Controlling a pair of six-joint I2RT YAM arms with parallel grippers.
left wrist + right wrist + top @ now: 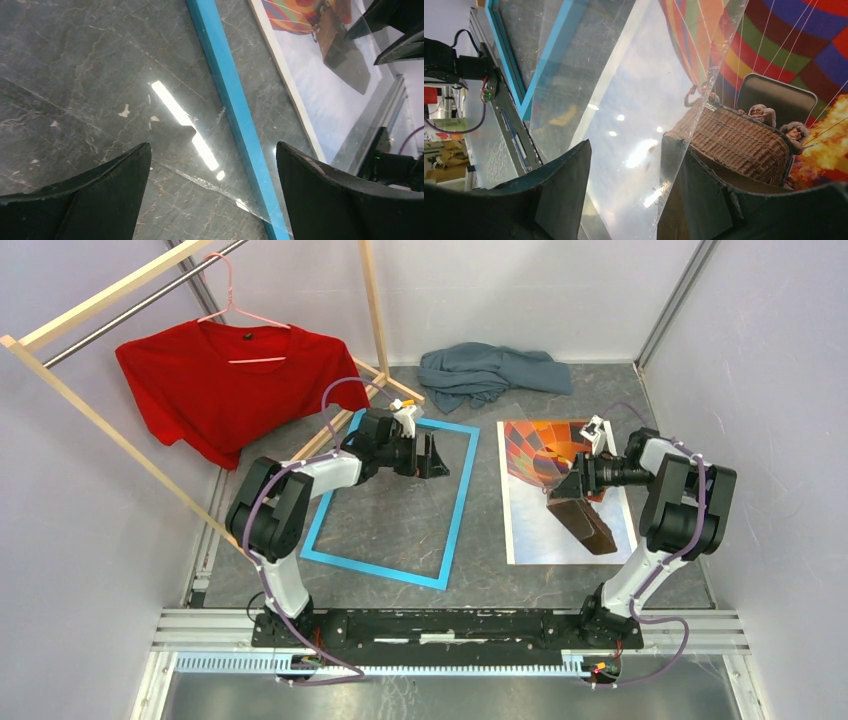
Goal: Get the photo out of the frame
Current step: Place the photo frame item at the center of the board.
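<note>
The light-blue frame (459,502) lies flat on the grey table, with bare table showing through its opening. To its right lies the photo (535,530), face up and outside the frame, showing the balloon and its brown basket. My left gripper (440,457) hovers open over the frame's right rail (232,105), nothing between its fingers (212,147). My right gripper (562,485) is low over the photo (774,45), its jaws apart (626,142). A clear glazing sheet (634,100) runs tilted between them, its edge by the right finger. That sheet (200,125) reaches over the frame.
A red T-shirt (235,380) hangs on a pink hanger from the wooden rack (100,430) at the back left. A grey-blue cloth (490,370) lies crumpled at the back. Walls close in both sides, and a metal rail (450,625) lines the near edge.
</note>
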